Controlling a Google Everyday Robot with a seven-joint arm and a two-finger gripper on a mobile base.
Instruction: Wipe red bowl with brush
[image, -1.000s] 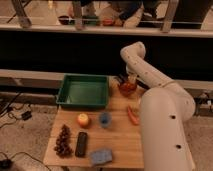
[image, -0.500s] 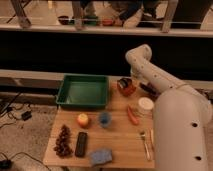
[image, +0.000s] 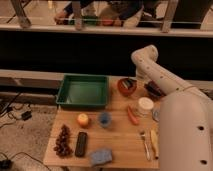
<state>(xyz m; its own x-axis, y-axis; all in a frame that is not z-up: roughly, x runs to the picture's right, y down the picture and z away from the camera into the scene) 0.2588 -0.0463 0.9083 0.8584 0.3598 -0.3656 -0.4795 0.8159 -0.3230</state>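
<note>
My gripper (image: 136, 82) hangs at the end of the white arm (image: 150, 65), right at the back right edge of the red bowl (image: 126, 90). It is closed, but I cannot tell if it is holding something, because the arm hides most of it. The bowl is small, round and shiny. It sits near the back of the wooden desk (image: 120, 142), just beside the green tray (image: 63, 95). A dark, greyish lump sits in the bowl under the gripper. I take it for the brush (image: 129, 82), but its shape is hard to make out.

Just right of the bowl is a dark purple-brown dish (image: 154, 90), partly behind the arm. In front of it stands a white round tub (image: 145, 106), and next to that lies a long orange thing (image: 132, 116). The big white robot body (image: 185, 130) covers the right end of the desk and cuts off a grey plate (image: 155, 114).

Toward the front are a small blue cup (image: 104, 119), a round yellow-orange fruit (image: 83, 120), a bumpy bunch of dark grapes (image: 63, 141), a flat black slab (image: 80, 144), a soft blue sponge (image: 101, 156), a thin fork (image: 145, 145) and a long yellow thing (image: 154, 142).
</note>
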